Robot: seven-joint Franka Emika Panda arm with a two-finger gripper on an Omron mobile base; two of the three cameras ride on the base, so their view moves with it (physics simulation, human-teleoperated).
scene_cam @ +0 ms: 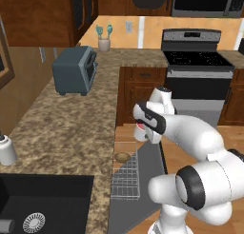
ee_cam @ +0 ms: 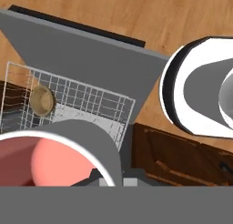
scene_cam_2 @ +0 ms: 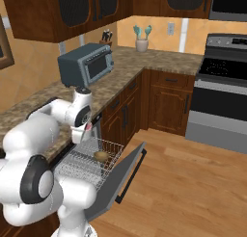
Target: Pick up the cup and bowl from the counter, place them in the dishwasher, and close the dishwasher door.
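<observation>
Jaws around white, salmon-topped cup (ee_cam: pixel 50 159)

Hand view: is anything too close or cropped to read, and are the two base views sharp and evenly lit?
Hand view: the cup looms at the lower left, cut off by the frame, while the bowl in the rack reads clearly. Left base view: evenly lit, slightly soft, no glare; the arm covers part of the dishwasher door. Right base view: similarly flat light, with the toaster crisp.
</observation>
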